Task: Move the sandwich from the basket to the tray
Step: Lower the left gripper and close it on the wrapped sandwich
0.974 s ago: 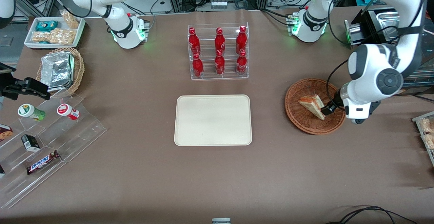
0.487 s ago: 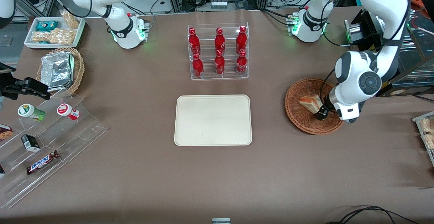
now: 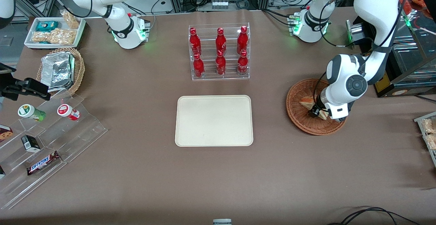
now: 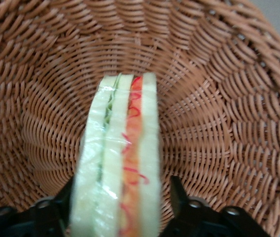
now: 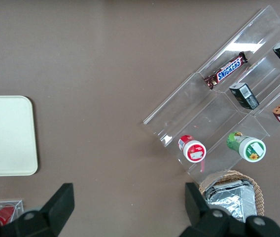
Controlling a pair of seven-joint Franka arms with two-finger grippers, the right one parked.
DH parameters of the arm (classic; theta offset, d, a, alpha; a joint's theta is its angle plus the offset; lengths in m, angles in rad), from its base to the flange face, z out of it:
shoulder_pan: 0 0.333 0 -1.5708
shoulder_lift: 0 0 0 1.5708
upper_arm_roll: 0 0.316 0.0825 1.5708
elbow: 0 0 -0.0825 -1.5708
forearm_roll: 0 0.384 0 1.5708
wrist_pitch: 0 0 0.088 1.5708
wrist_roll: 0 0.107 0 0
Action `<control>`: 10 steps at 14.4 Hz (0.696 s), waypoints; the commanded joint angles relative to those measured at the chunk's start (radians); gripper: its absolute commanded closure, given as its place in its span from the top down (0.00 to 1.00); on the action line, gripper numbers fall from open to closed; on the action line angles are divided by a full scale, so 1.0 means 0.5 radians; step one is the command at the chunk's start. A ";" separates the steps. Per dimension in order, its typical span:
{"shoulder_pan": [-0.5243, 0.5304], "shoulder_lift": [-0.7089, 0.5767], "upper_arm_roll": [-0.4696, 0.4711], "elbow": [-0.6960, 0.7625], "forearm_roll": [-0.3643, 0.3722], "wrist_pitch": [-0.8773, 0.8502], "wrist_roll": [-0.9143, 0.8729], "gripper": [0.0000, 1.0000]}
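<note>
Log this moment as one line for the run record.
stage: grasp | gripper: open, fingers straddling sandwich | sandwich: on edge in basket | tray: no sandwich yet

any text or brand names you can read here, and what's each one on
"SNICKERS": brown chocolate bar on the clear acrylic stepped stand, also seen in the front view.
Red bottles in the clear rack: white script too small to read.
Round red-lidded tub, green-lidded tub, small dark boxes: labels unreadable.
No text on the triangular white-bread sandwich between the gripper fingers in the brown wicker basket.
</note>
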 commanded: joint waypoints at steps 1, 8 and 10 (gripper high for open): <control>-0.034 -0.036 0.004 -0.015 -0.009 0.026 -0.033 0.05; -0.174 -0.223 -0.042 0.358 0.028 -0.350 0.246 0.03; -0.327 -0.122 -0.042 0.622 0.031 -0.476 0.249 0.04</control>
